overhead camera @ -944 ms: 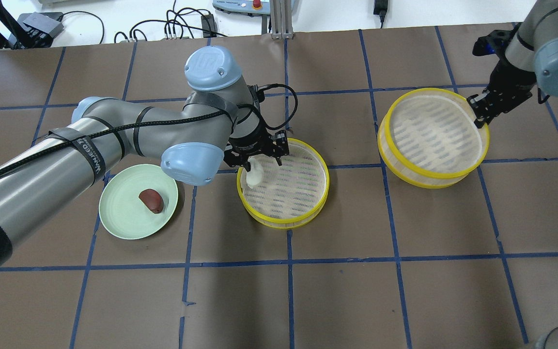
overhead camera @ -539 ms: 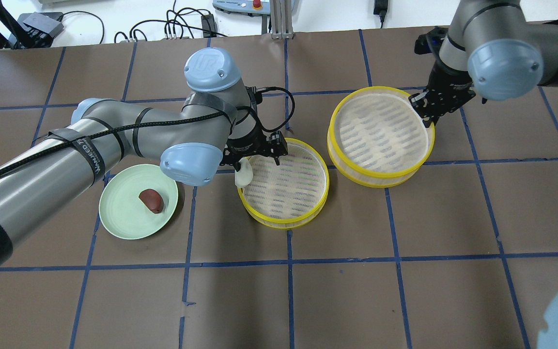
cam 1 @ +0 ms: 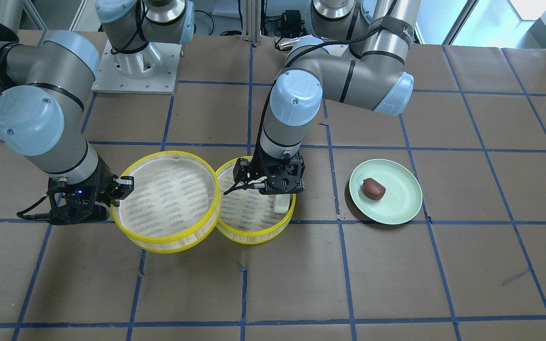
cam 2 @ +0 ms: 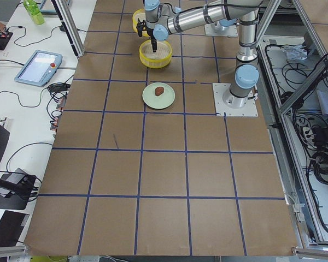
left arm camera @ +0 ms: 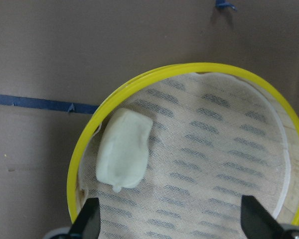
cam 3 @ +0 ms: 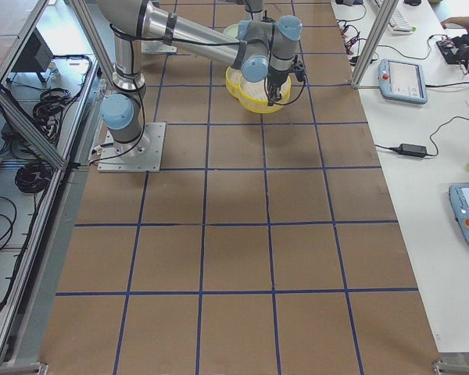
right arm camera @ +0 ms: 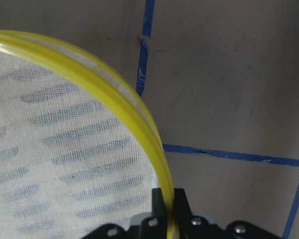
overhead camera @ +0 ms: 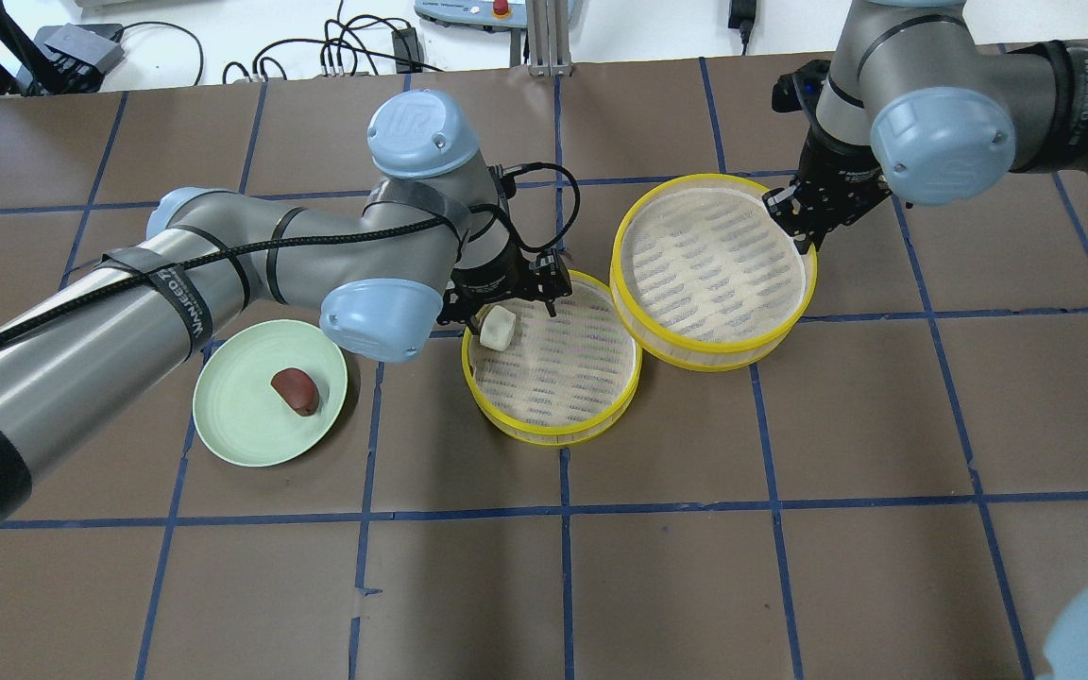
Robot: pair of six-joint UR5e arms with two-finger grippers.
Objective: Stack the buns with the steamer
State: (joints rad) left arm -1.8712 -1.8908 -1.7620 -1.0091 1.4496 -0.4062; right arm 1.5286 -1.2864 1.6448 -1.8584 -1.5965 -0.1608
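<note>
White bun now down in tray 1, flat on the mesh at the tray's 10 o'clock (overhead), up against the wall. 0.9 s ago it hung in the L gripper over that rim, so drop = done. L gripper now wide open, holding nothing; in wrist cam the bun sits at 11 o'clock from the gap, clear of both fingers, not between them. Other change: tray 2 has come in from the far R side to tray 1's 2 o'clock, rims overlapping in overhead; can't tell if they touch or tray 2 is off the table. R gripper clamped on tray 2's rim at its 2 o'clock. Dark bun hasn't moved, on green plate at tray 1's 9 o'clock, well apart. Read: 1 of 2 buns loaded; prob tray 2 stacks on tray 1 next, L arm must clear out 1st, then dark bun into tray 2.
</note>
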